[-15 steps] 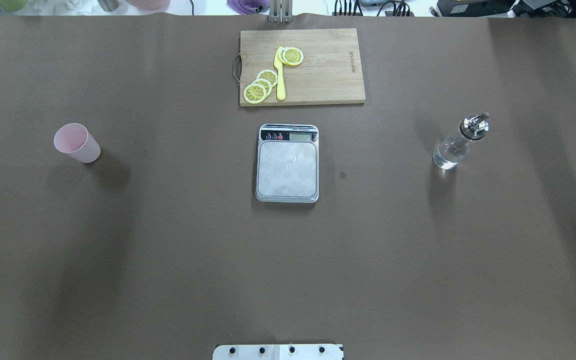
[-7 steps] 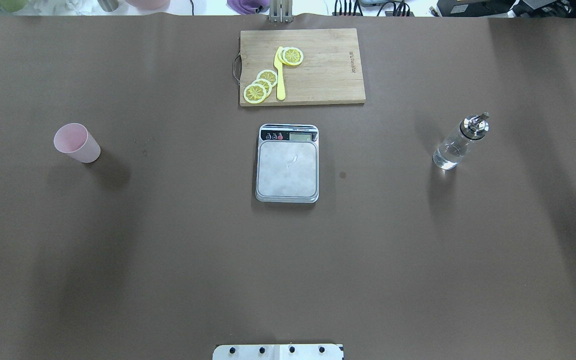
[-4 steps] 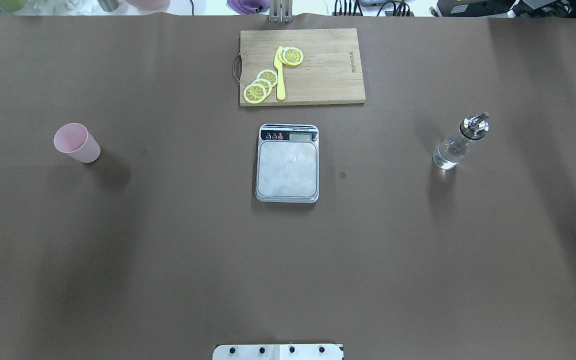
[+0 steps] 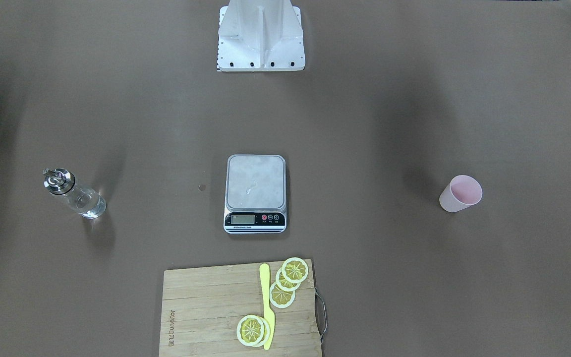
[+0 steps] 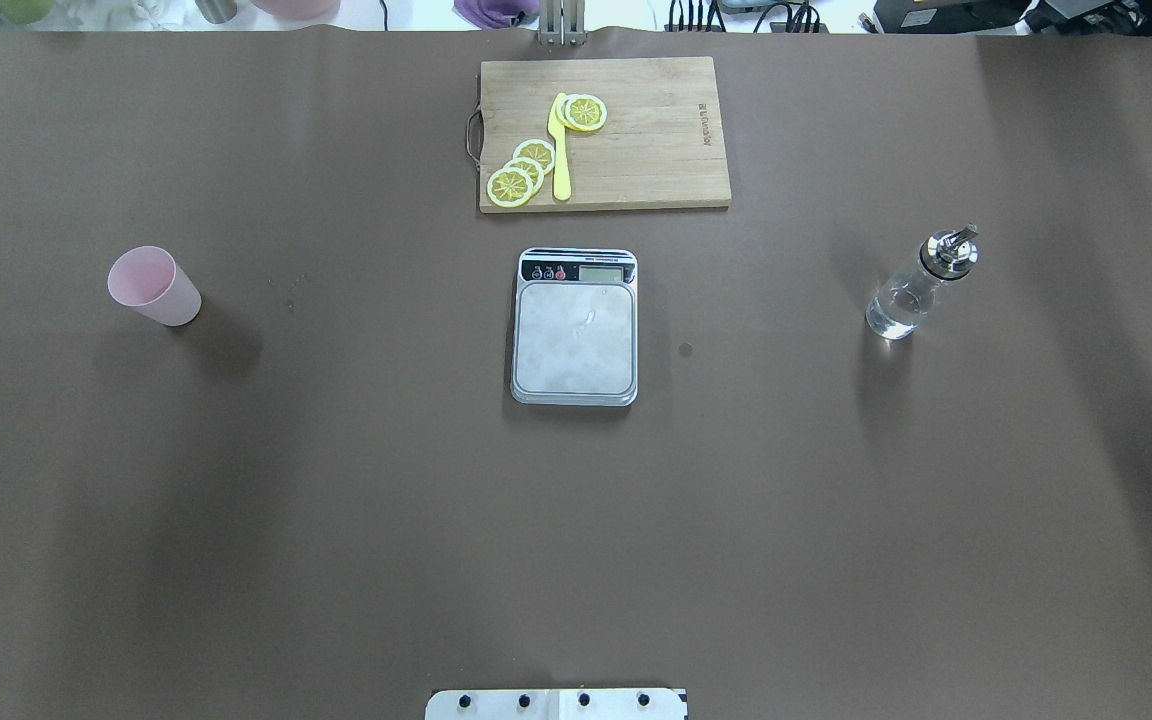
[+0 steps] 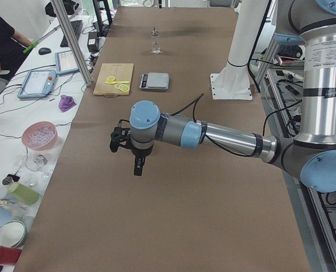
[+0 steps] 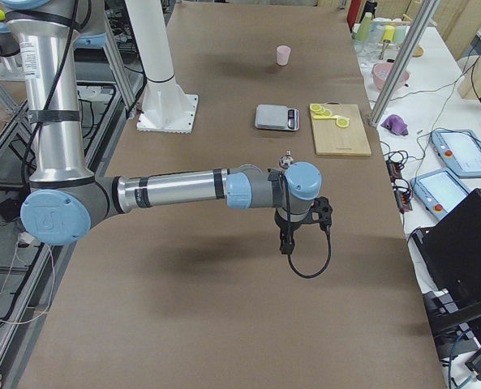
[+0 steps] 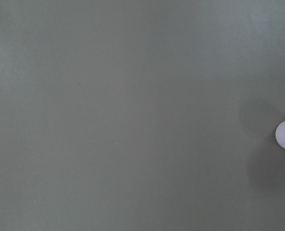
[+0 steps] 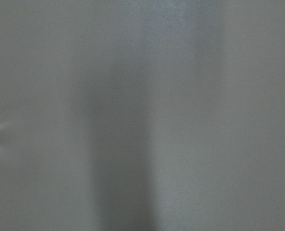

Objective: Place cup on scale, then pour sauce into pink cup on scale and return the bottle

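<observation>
the cup stands upright on our left side of the counter. the bottle with its clear sauce stands on our right. both are well apart from the scale between them. we judge that each arm has one thing on its own side, with the platform left bare for the cup. the left fingers and right fingers hang over bare counter, holding nothing; we cannot tell whether they are spread or pressed together. against the earlier overhead pictures nothing has shifted: cup, scale, bottle and cutting board lie as before.
</observation>
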